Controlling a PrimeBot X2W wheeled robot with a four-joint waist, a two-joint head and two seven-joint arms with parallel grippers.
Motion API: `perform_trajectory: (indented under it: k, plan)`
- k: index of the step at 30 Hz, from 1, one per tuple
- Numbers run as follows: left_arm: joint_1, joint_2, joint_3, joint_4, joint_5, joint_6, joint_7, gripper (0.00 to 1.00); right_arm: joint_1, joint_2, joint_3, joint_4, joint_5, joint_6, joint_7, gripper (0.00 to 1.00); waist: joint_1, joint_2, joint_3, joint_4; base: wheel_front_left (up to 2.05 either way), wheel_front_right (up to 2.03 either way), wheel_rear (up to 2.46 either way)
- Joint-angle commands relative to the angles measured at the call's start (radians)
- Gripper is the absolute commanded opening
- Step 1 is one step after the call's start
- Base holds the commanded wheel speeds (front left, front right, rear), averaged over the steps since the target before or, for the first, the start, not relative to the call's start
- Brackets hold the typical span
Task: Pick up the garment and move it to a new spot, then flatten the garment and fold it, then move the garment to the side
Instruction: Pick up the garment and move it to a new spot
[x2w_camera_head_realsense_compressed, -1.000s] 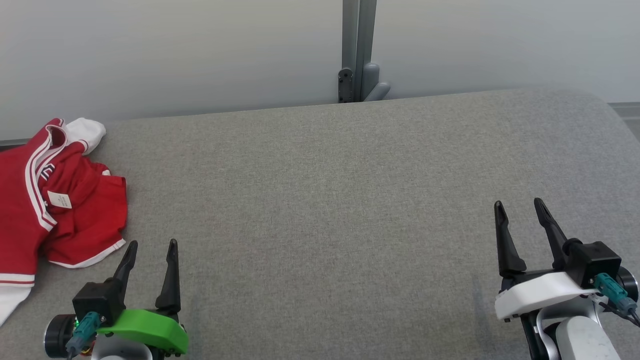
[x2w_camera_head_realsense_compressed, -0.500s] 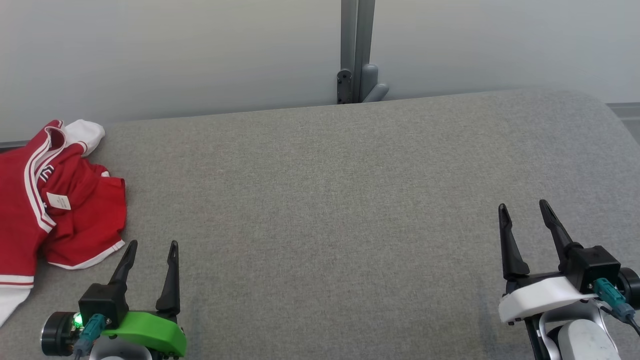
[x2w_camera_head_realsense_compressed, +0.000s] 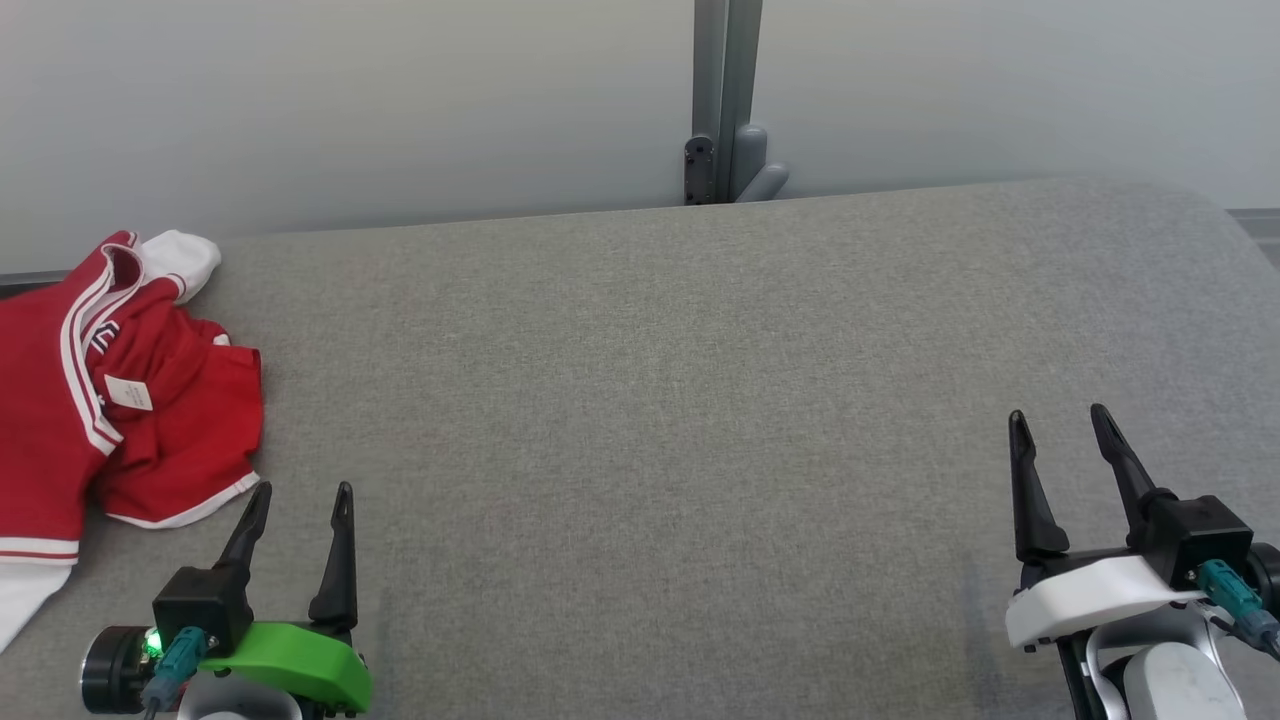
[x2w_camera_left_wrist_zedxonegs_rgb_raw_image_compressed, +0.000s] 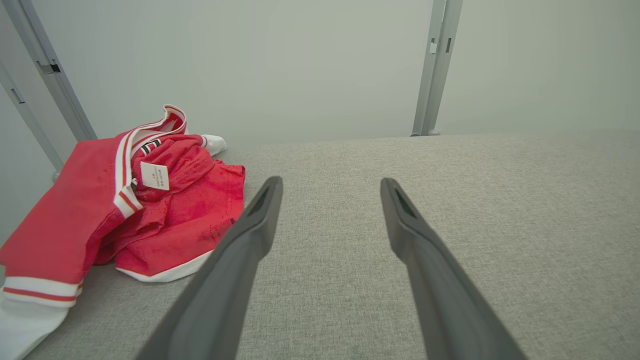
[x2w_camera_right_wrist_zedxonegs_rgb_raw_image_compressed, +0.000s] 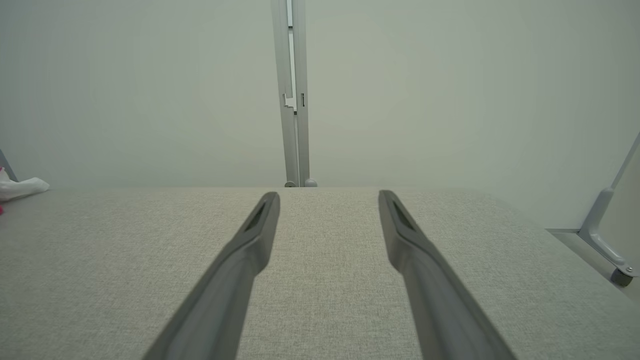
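Across the grey table (x2w_camera_head_realsense_compressed: 640, 400), at its far left edge, lies the garment (x2w_camera_head_realsense_compressed: 60, 400), a crumpled red heap with white trim. The left gripper (x2w_camera_head_realsense_compressed: 303, 490) hovers just right of it and nearer the robot, jaws spread, holding nothing, clear of the cloth. The right gripper (x2w_camera_head_realsense_compressed: 1058, 412) is well apart at the opposite side, likewise spread and empty. A small white label (x2w_camera_head_realsense_compressed: 129, 392) shows on the garment.

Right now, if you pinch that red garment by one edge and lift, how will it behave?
The garment lies crumpled in soft folds, so it will probably hang limp and unfurl. It looks like thin fabric, likely light. Pushed across the textured grey fabric surface, it would probably bunch rather than slide.
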Motion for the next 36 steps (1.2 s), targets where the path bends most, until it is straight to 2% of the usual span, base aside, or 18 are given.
perform_trajectory:
  k: [1,7,12,15,19,24,29,36]
  plan:
    - [-0.013,0.001,0.002,0.002,-0.004,-0.003,-0.001,1.00,0.013,0.000,-0.002,-0.001,-0.001,0.000,-0.003,1.00,0.0000,0.0000,0.000,0.018,0.00,0.00,0.00]
    - [-0.029,-0.005,0.009,0.002,-0.003,-0.002,0.000,1.00,0.028,0.000,0.016,-0.003,-0.004,0.000,-0.003,1.00,0.0000,0.0000,-0.009,0.136,0.00,0.00,0.00]
    - [-0.029,-0.003,0.021,0.003,0.003,-0.001,-0.001,1.00,0.019,0.000,0.046,0.008,-0.003,0.000,-0.003,1.00,0.0000,0.0000,-0.016,0.293,0.00,0.00,0.00]
    - [-0.022,-0.001,0.032,0.000,0.005,0.001,-0.001,1.00,0.002,0.000,0.075,0.014,0.008,0.000,-0.003,1.00,0.0000,0.0000,-0.019,0.365,0.00,0.00,0.00]
    - [-0.003,0.006,0.058,-0.011,0.003,0.005,-0.001,1.00,-0.009,0.000,0.117,0.022,0.020,0.000,-0.004,1.00,0.0000,0.0000,-0.021,0.423,0.00,0.00,0.00]
    - [0.006,0.005,0.078,-0.025,0.003,0.005,-0.001,1.00,-0.008,-0.001,0.130,0.025,0.033,0.000,-0.003,1.00,0.0000,0.0000,-0.017,0.446,0.00,0.00,0.00]
    - [0.009,0.001,0.093,-0.038,0.000,0.005,-0.001,1.00,0.009,-0.001,0.124,0.021,0.032,0.000,-0.003,1.00,0.0000,0.0000,-0.001,0.437,0.00,0.00,0.00]
    - [-0.087,-0.002,0.080,0.001,-0.035,0.000,0.008,1.00,-0.058,-0.012,0.121,0.001,-0.015,0.000,-0.003,1.00,0.0000,0.0000,0.122,0.394,0.00,0.00,0.00]
